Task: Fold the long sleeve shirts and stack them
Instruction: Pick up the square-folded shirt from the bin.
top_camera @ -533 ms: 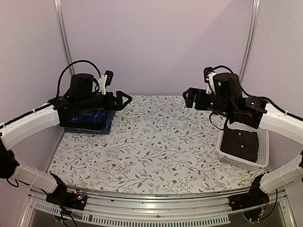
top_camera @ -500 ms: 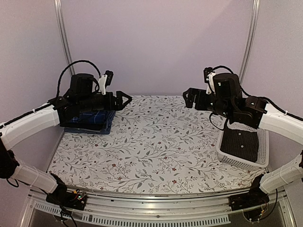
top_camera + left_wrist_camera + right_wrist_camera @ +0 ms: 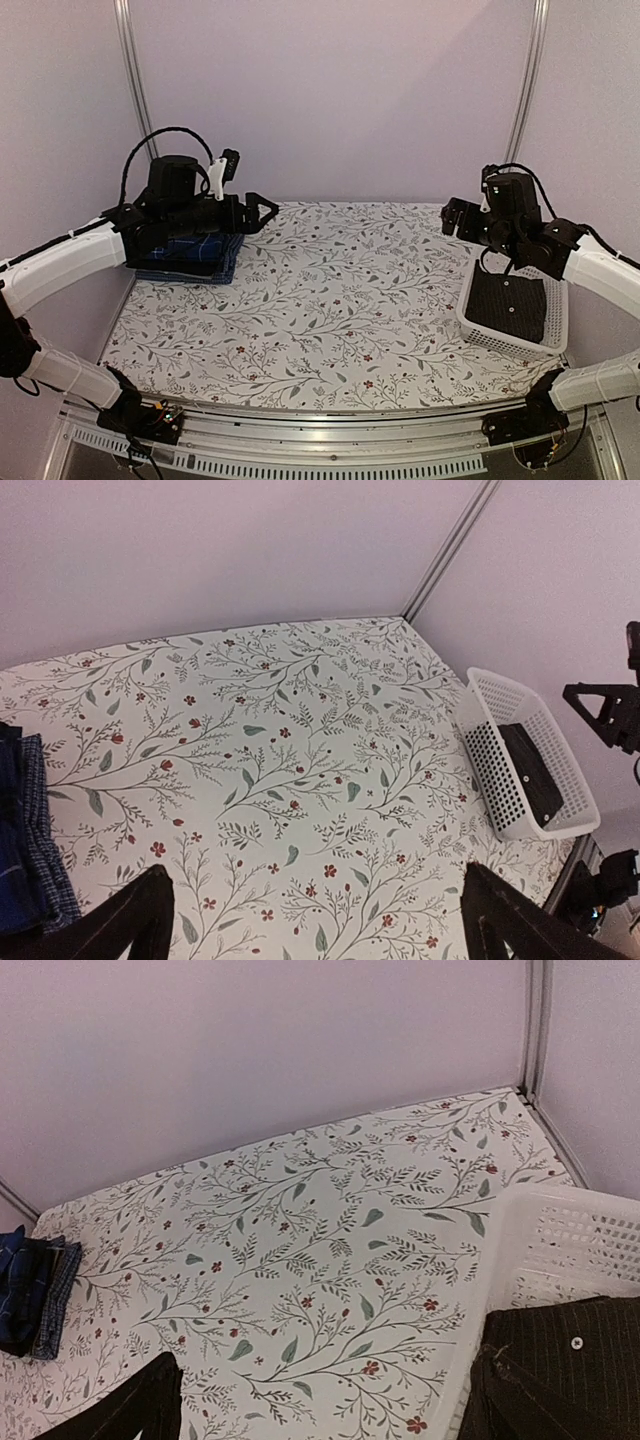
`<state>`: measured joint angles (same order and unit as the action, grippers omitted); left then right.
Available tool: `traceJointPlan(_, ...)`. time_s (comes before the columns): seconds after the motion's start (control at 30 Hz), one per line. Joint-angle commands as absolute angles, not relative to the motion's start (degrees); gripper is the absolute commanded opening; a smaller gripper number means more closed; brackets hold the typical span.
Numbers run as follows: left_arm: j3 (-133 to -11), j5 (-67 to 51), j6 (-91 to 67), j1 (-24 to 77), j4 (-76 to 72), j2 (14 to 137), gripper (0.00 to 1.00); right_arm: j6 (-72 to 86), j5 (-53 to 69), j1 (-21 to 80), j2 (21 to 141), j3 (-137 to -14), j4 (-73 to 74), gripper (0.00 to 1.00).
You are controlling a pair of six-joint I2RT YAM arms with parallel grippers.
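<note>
Right gripper (image 3: 452,216): shifted toward basket (image 3: 556,318), fingers spread, empty. Pinstripe shirt (image 3: 508,305) judged next pick. Left gripper (image 3: 262,211): unmoved, spread.

We read this as a robot lab test cell, not a home or shop. The bench (image 3: 330,300) has a floral-print cover and is boxed in by plain lilac panels (image 3: 330,90), with aluminium uprights (image 3: 131,70) in the corners. A slotted metal rail (image 3: 330,447) along the near edge carries two arm bases (image 3: 145,418) with exposed wiring. The props are staged: a white mesh basket (image 3: 556,325) and folded shirts (image 3: 205,250).
</note>
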<state>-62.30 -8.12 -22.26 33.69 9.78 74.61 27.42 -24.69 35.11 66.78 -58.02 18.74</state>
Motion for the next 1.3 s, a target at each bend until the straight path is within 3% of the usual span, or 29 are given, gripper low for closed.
traceJointPlan(0.0,-62.3,-8.3,-21.0,33.7,9.4,74.3,1.0,31.4,-22.8,26.4,61.7,-51.4,23.4,0.99)
traceJointPlan(0.37,-62.6,-9.7,-20.4,33.7,9.0,75.1,1.0,35.6,-17.3,6.6,59.1,-38.5,23.9,0.98)
traceJointPlan(0.93,-63.1,-10.1,-19.9,33.7,8.3,75.1,1.0,38.2,-7.7,-5.7,80.3,-36.3,14.1,0.96)
traceJointPlan(1.07,-63.2,-10.1,-20.0,33.7,8.5,75.3,1.0,38.8,-6.7,-5.7,82.3,-35.3,12.2,0.86)
traceJointPlan(1.27,-63.3,-10.0,-20.4,33.7,8.8,75.1,1.0,39.0,-6.4,-5.7,83.4,-34.6,11.4,0.56)
